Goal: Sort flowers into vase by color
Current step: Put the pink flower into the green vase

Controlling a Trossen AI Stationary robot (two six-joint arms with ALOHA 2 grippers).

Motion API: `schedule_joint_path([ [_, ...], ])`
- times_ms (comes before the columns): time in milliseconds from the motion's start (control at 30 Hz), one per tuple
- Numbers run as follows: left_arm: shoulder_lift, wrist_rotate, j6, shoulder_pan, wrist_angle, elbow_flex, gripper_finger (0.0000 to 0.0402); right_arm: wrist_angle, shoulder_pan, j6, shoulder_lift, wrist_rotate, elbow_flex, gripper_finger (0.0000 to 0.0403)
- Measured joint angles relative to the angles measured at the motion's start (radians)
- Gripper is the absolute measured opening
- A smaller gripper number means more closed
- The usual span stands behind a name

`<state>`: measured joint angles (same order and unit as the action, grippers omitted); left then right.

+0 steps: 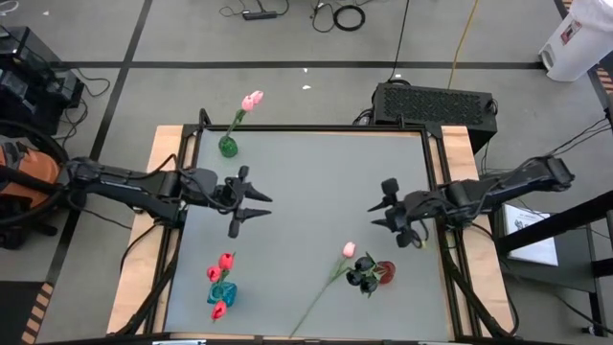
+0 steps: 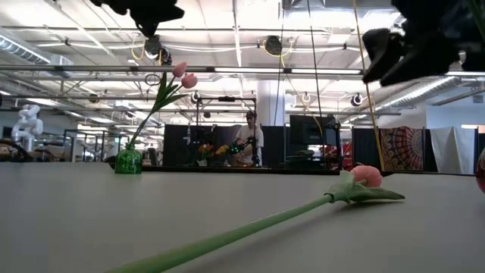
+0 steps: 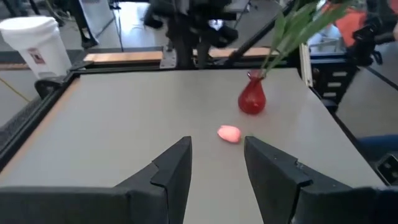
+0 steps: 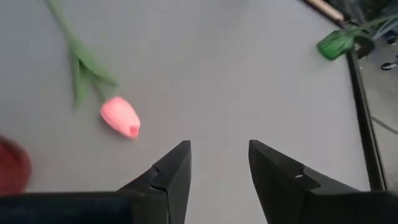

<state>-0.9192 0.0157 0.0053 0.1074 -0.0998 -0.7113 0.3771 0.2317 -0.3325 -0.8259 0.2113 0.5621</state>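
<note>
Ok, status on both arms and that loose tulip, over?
Left gripper and right gripper open, empty, above mid-table. Loose pink tulip flat on the table, beside the red vase. Nothing between grippers and tulip.

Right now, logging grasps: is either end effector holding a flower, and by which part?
Nothing is held. The left end effector and right end effector are both open and empty above the table.

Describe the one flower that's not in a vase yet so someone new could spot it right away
Start at the grey table and go to the red vase of black tulips near the right arm's side. Beside it a single pink tulip lies flat, its long green stem trailing toward the table's near edge. It is the only flower lying down; every other one stands in a vase.
</note>
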Motion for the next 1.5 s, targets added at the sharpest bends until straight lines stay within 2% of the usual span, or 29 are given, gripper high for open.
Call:
schedule_joint_path([
  [333,-0.086,0.017,0.0,0.0,0.081,0.0,0.0154,-0.016,-0.021,-0.121,-0.203,-0.008,0.0,0.0153],
  [567,-0.131,0.02,0.0,0.0,0.093,0.0,0.0154,-0.109,-0.021,-0.185,-0.334,-0.036,0.0,0.0153],
  [900,-0.161,0.054,0.0,0.0,0.095,-0.001,0.0154,-0.161,-0.028,-0.248,-0.467,-0.061,0.056,0.0153],
  [1033,-0.161,0.054,0.0,0.0,0.102,-0.001,0.0154,-0.096,-0.03,-0.306,-0.511,-0.068,0.136,0.0153],
  [1133,-0.161,0.054,0.0,0.0,0.123,-0.001,0.0154,0.0,-0.049,-0.308,-0.554,-0.113,0.217,0.0153],
  [1333,-0.161,0.054,0.0,0.0,0.119,-0.001,0.0154,0.229,-0.12,-0.313,-0.65,-0.191,0.392,0.0153],
  [1500,-0.161,0.054,-0.001,0.0,0.117,-0.001,0.0154,0.309,-0.192,-0.357,-0.705,-0.247,0.46,0.0153],
])
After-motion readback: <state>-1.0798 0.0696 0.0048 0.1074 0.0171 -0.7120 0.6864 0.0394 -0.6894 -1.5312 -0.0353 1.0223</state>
